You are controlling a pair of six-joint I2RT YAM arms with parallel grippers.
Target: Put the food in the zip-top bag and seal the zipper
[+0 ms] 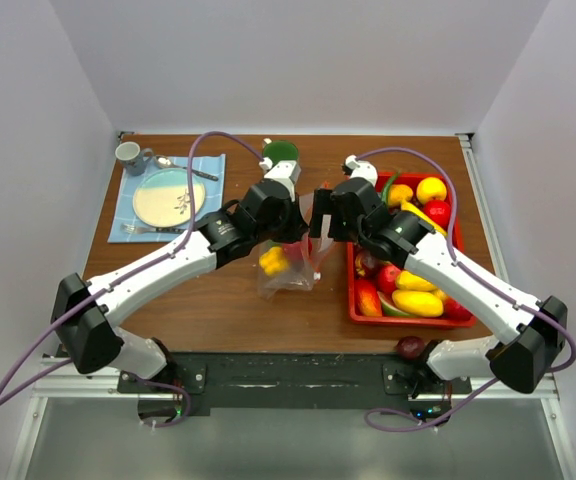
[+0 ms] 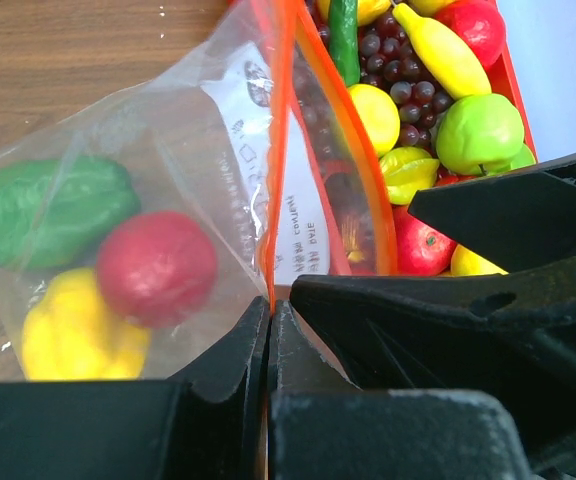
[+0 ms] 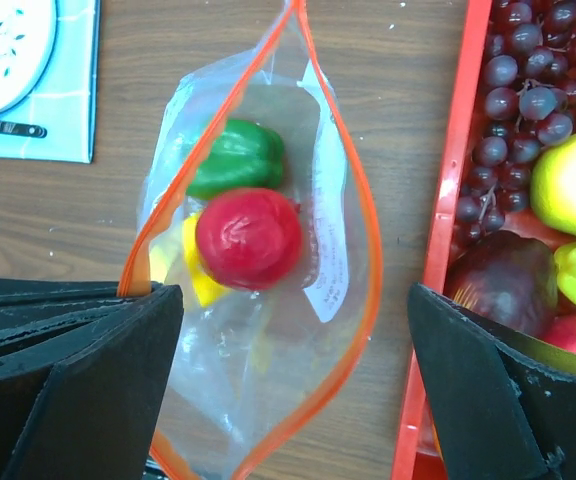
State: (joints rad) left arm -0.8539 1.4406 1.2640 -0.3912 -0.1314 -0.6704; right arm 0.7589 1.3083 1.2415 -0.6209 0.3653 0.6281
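**Three pieces bagged, tray far from emptied, zipper unsealed**

The zip-top bag [image 1: 290, 270] sits mid-table, just left of the red tray [image 1: 352, 296]. Three pieces of food are inside it: a green pepper [image 3: 233, 155], a red tomato [image 3: 248, 238] and a yellow piece [image 3: 200, 280]. The tray holds many more, among them grapes [image 3: 513, 110] and a banana [image 2: 448, 52]. One purple piece [image 1: 409, 347] lies alone on the table by the right arm's base. The zipper [image 3: 364, 235] gapes in a wide loop, so sealing is not begun, and the task looks well short of halfway.

The left gripper [image 2: 269, 318] has its fingers pressed together on the zipper strip, pinching one end of the mouth. The right gripper [image 3: 293, 310] stands spread wide astride the open mouth, gripping nothing.

From above, both wrists cover the bag's mouth. Only the right wrist view looks straight down into it but the left one also shows the contents. The pinch shows in the left wrist view alone, and the stray purple piece only from above.
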